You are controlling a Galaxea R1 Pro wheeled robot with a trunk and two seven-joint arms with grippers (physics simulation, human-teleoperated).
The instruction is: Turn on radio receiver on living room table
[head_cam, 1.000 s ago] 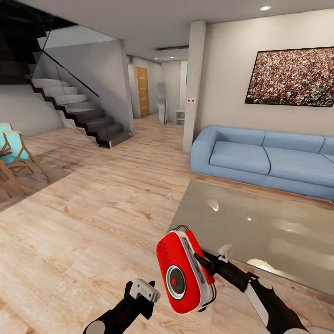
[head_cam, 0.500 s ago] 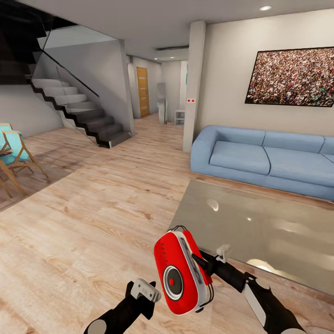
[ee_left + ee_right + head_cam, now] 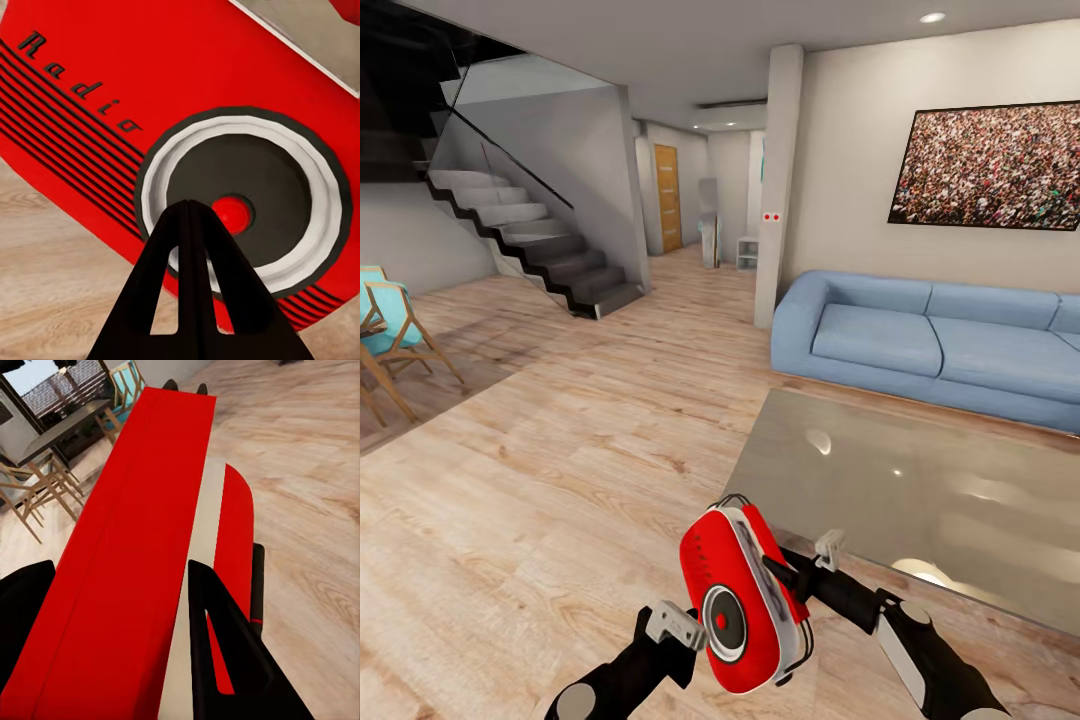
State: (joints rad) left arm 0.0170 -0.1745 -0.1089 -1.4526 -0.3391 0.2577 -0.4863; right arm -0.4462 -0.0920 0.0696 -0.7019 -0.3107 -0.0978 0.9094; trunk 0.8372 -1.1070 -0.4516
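The right gripper [image 3: 785, 580] is clamped on the radio receiver [image 3: 742, 612] and holds it in the air above the wooden floor [image 3: 540, 500], near the close left corner of the table [image 3: 920, 490]. The left gripper [image 3: 672, 628], fingers pressed together, points at the round dial [image 3: 244, 212].

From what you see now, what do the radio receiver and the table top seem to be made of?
The radio receiver: probably moulded plastic, smooth glossy red shell with a white band and a dark dial ringed in white. The table: seemingly glass or polished grey stone; its top mirrors ceiling lights and the sofa. As this is a render, both are guesses.
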